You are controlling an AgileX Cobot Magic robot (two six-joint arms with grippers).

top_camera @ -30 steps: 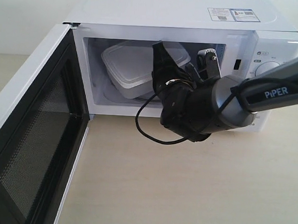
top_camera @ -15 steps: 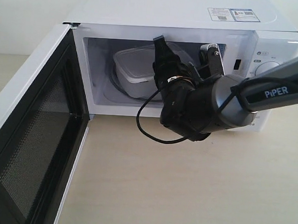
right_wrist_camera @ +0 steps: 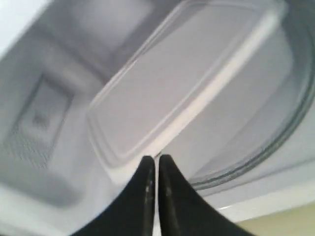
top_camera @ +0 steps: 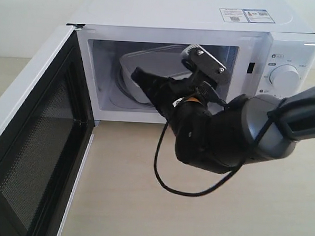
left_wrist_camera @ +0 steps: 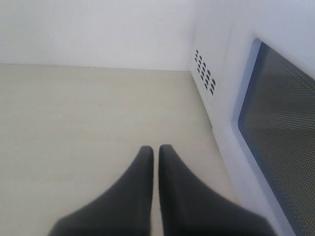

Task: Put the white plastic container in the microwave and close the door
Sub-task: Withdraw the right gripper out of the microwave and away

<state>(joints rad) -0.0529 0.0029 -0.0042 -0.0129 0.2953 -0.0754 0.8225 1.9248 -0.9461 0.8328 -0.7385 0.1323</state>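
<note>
Right end effector [right_wrist_camera: 156,158], fingers together, empty, partly hides the white plastic container [top_camera: 150,60] inside the microwave [top_camera: 179,13]; open door [top_camera: 26,111] cut off left. Left end effector [left_wrist_camera: 155,147]: fingers together.

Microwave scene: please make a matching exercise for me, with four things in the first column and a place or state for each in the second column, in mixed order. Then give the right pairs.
Column A
1. container
2. door
3. right gripper
4. left gripper

Column B
a. swung wide open
b. shut, pointing at the container
c. on the glass plate inside the microwave
d. shut, over the bare table

Pairs: 1-c, 2-a, 3-b, 4-d
</note>
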